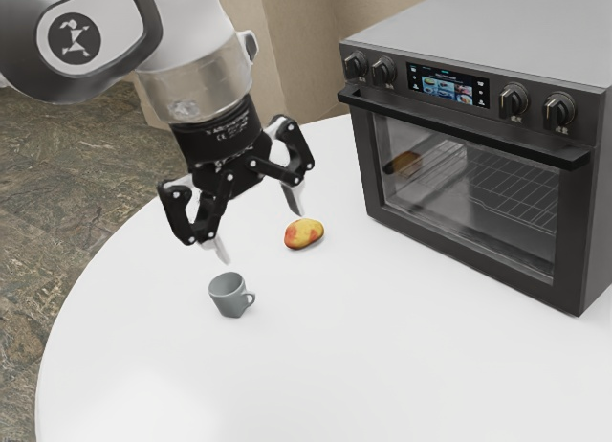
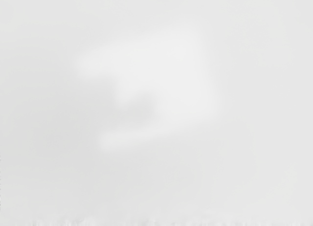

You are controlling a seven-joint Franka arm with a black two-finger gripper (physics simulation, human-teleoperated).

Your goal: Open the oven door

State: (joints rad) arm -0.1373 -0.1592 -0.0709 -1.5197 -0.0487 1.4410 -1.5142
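Oven door looks shut, at the exterior view's right — so 0% done; jaws spread w/ nothing between, above bench, well apart from handle; approach, grip & pull all remain.

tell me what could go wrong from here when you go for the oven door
My open hand is above the table near the grey mug, so dipping low on the way could tip it.
The handle runs just below the knobs, so a grasp set too high might bump them.
The red-and-yellow fruit lies near the oven's front; the door could clip it if it swings down.
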